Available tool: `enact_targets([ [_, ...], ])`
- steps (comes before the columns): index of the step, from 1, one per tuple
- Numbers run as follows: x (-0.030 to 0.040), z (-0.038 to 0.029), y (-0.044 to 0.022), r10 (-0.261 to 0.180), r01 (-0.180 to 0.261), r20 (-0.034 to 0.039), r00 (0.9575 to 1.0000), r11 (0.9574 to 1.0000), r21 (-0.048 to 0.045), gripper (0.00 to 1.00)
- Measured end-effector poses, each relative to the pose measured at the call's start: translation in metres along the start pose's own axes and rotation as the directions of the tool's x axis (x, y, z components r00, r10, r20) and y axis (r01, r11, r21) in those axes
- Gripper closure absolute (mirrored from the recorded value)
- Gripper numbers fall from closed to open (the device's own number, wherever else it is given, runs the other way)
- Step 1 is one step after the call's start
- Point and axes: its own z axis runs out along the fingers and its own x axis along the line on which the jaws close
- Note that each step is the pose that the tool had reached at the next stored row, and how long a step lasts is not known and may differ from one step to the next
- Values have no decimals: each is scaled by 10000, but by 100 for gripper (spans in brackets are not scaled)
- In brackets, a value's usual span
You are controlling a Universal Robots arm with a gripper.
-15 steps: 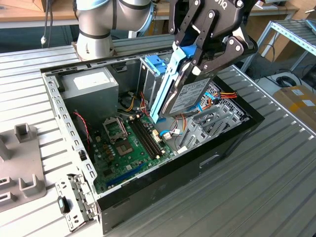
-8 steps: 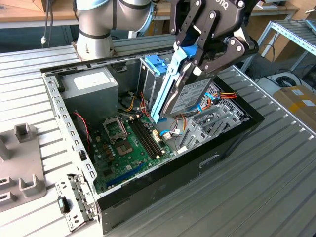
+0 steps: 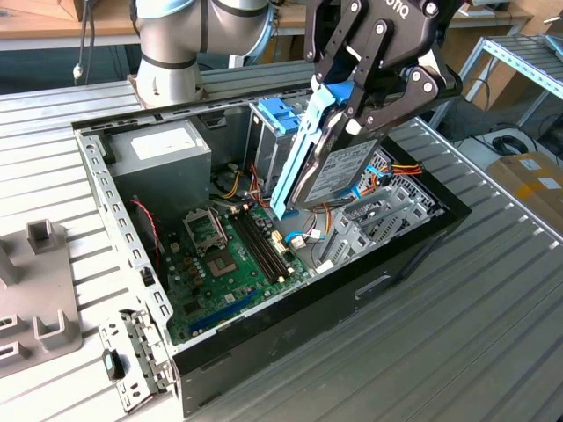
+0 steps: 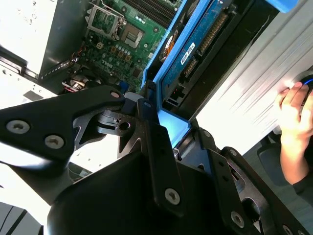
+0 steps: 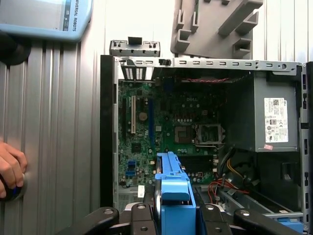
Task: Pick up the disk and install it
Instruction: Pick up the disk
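Observation:
The disk (image 3: 341,169), a silver-grey drive with a white label in a blue carrier frame (image 3: 296,158), hangs tilted on edge above the open computer case (image 3: 413,242). My black gripper (image 3: 354,116) is shut on its upper end. In the second wrist view the disk's (image 4: 195,54) blue circuit-board side faces the camera, with black fingers (image 4: 146,115) pressed against the carrier. In the first wrist view the carrier (image 5: 173,193) sits between the two fingers (image 5: 141,215), over the motherboard (image 5: 171,122). The disk's lower end hovers above the cables beside the memory slots, touching nothing that I can see.
Inside the case are a grey power-supply box (image 3: 158,151), a metal drive cage with a blue handle (image 3: 280,114) and loose coloured cables (image 3: 400,167). A grey fixture (image 3: 40,290) lies at the exterior view's left. A person's hand (image 5: 10,169) rests on the ribbed table beside the case.

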Motion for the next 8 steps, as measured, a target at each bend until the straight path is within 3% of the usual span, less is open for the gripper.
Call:
enact_targets([
  [8, 4, 4, -18, -1, 1, 0, 10000, 10000, 0, 63],
])
